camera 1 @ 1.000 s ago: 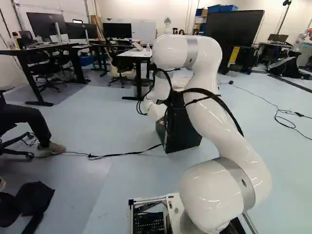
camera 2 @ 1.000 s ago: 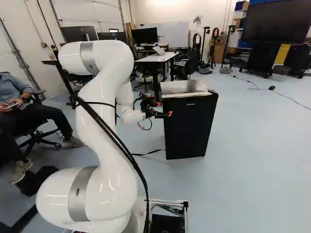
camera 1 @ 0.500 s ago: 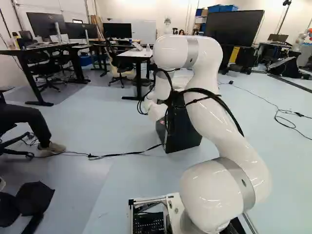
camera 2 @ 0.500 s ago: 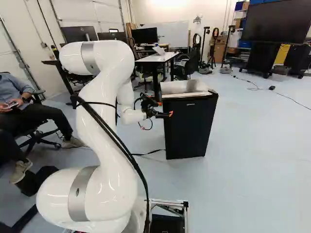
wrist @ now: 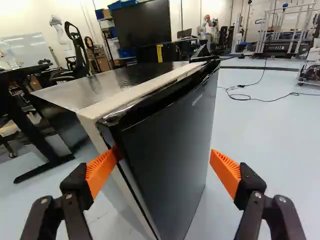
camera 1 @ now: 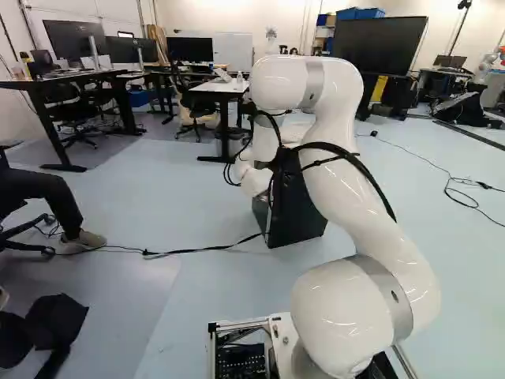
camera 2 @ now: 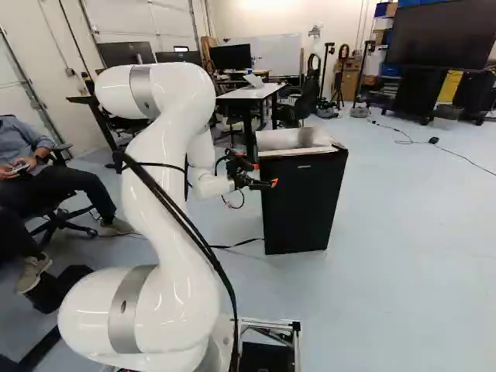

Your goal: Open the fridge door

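Left base view: set behind the arm [camera 1: 339, 189], to its left, facing ahead and slightly down. Right base view: set behind and to its right, facing likewise. Wrist view: looks along the pincer [camera 2: 264, 176], much nearer the fridge [camera 2: 304, 205]. All three views share the fridge and the far large screen [camera 2: 440, 35].

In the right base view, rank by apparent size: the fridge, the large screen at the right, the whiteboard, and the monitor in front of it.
1. Fridge
2. Large screen
3. Whiteboard, partly hidden
4. Monitor
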Tool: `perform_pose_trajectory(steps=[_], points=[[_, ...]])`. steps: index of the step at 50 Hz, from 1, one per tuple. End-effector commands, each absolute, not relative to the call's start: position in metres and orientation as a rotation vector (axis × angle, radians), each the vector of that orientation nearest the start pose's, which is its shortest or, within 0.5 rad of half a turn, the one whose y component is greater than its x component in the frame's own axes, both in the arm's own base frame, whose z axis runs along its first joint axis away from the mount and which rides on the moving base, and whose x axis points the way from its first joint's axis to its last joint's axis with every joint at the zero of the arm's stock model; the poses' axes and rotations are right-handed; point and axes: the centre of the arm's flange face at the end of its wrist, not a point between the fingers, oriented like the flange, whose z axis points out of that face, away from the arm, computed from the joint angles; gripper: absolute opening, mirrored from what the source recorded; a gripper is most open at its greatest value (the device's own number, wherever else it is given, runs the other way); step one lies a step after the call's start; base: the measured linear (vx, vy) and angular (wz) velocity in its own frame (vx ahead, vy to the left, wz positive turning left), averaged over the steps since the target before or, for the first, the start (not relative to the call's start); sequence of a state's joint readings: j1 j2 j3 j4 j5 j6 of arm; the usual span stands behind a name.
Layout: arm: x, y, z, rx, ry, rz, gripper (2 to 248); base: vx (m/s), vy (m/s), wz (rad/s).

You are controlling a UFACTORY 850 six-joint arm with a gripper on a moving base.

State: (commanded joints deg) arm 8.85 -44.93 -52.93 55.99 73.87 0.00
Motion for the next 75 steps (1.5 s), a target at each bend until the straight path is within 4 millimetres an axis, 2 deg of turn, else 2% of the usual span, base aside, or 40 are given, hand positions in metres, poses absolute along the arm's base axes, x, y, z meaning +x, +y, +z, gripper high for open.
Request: perform_pose_trajectory(steps=[28,68,75], points=[[0.482,0.001,0.228,-2.636,1.288,-2.113,247,-0.001,-0.003,-0.006],[0.388,-0.027,0.231,-2.768,1.698,-1.931,247,0.0,0.0,0.0],[0.376,-0.032,0.231,-2.772,1.776,-1.914,247,0.0,0.0,0.0]])
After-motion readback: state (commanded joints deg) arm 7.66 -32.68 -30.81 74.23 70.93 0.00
